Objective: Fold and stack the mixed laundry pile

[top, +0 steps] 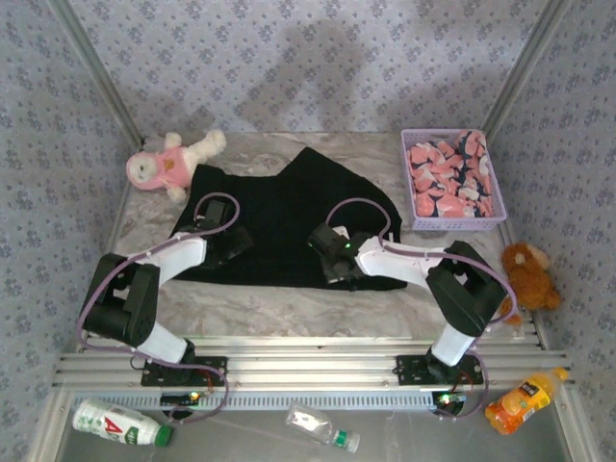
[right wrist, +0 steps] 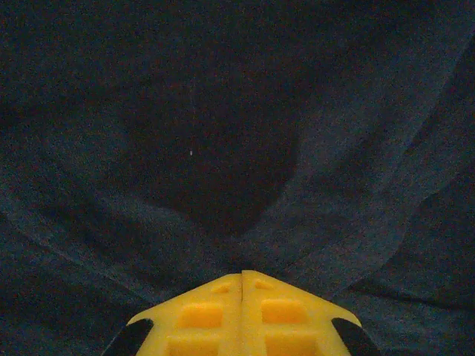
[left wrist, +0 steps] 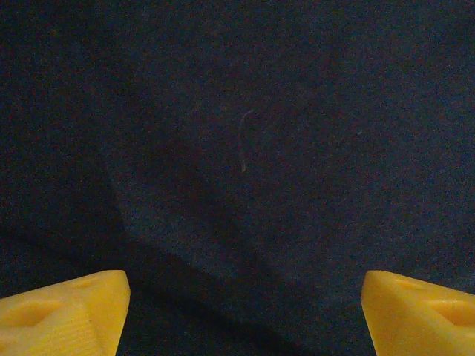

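The black T-shirt [top: 289, 207] lies spread across the middle of the table. My left gripper [top: 229, 243] hangs open over its left part, and the wrist view shows the yellow fingers [left wrist: 63, 311] wide apart above dark cloth [left wrist: 245, 148], with nothing between them [left wrist: 245, 315]. My right gripper [top: 334, 258] sits low on the shirt's near right part. Its jaws are shut [right wrist: 242, 276], and creases in the black cloth [right wrist: 334, 215] run into the tips, so a pinch of fabric is held. The pink printed garment [top: 450, 178] lies bunched in the lavender basket [top: 457, 223] at the back right.
A pink-and-white plush toy [top: 168, 166] lies at the back left, touching the shirt's corner. A brown plush [top: 527, 274] sits at the right edge. Below the arm bases lie an orange juice bottle [top: 523, 399], a white-and-green bottle [top: 115, 422] and a clear bottle [top: 322, 428].
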Controlling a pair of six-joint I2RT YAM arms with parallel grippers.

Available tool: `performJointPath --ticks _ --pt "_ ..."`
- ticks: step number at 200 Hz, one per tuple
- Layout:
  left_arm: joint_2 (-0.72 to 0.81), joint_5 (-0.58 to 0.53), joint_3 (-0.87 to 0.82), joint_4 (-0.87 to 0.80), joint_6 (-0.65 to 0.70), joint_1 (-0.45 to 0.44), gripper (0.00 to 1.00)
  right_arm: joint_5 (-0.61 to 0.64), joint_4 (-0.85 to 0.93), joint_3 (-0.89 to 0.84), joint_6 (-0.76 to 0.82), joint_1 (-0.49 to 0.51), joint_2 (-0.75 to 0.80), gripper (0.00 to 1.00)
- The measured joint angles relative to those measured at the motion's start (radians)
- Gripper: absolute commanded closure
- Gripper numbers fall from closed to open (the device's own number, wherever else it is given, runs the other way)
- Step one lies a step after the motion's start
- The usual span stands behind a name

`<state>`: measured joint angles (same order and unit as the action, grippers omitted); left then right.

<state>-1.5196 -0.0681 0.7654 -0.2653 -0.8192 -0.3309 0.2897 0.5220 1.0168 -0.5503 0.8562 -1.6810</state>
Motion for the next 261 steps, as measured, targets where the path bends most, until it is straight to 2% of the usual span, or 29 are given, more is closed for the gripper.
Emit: performJointPath --ticks 52,60,70,81,99,125,150,163,186,209,256,261 --pt "-0.008 0.0 -0.005 0.008 0.014 0.0 0.18 0.024 -0.001 0.118 0.077 -0.036 -0.012 1.0" --pt "-0.008 0.0 -0.005 0.008 0.015 0.0 0.18 0.026 -0.011 0.128 0.085 -0.039 -0.013 0.93" --pt "-0.007 -0.001 -0.006 0.008 0.017 0.0 0.18 0.024 -0.022 0.128 0.094 -0.037 -0.013 0.78" --pt "-0.004 -0.001 -0.009 0.009 0.02 0.0 0.18 0.014 -0.029 0.117 0.095 -0.031 -0.013 0.67" --pt "-0.001 -0.002 -0.009 0.008 0.026 0.0 0.18 -0.003 -0.037 0.076 0.114 -0.013 -0.011 0.6" --pt "-0.001 0.0 -0.009 0.008 0.032 0.0 0.18 -0.032 -0.037 0.01 0.118 0.004 -0.011 0.58" --pt "-0.001 0.001 -0.009 0.008 0.032 0.0 0.17 -0.043 -0.032 -0.017 0.118 -0.001 -0.011 0.58" --pt "-0.001 0.001 -0.009 0.008 0.032 0.0 0.18 -0.043 -0.033 -0.018 0.119 -0.006 -0.011 0.62" --pt "-0.001 0.003 -0.009 0.008 0.032 0.0 0.18 -0.041 -0.034 -0.018 0.121 -0.017 -0.016 0.78" --pt "-0.001 0.003 -0.011 0.01 0.032 0.0 0.18 -0.036 -0.031 -0.018 0.132 -0.032 -0.023 1.0" --pt "0.0 0.003 -0.014 0.017 0.032 0.0 0.18 -0.032 -0.031 -0.017 0.133 -0.049 -0.014 1.0" --pt "0.0 0.003 -0.014 0.017 0.032 0.0 0.18 -0.033 -0.031 -0.017 0.133 -0.049 -0.012 0.95"
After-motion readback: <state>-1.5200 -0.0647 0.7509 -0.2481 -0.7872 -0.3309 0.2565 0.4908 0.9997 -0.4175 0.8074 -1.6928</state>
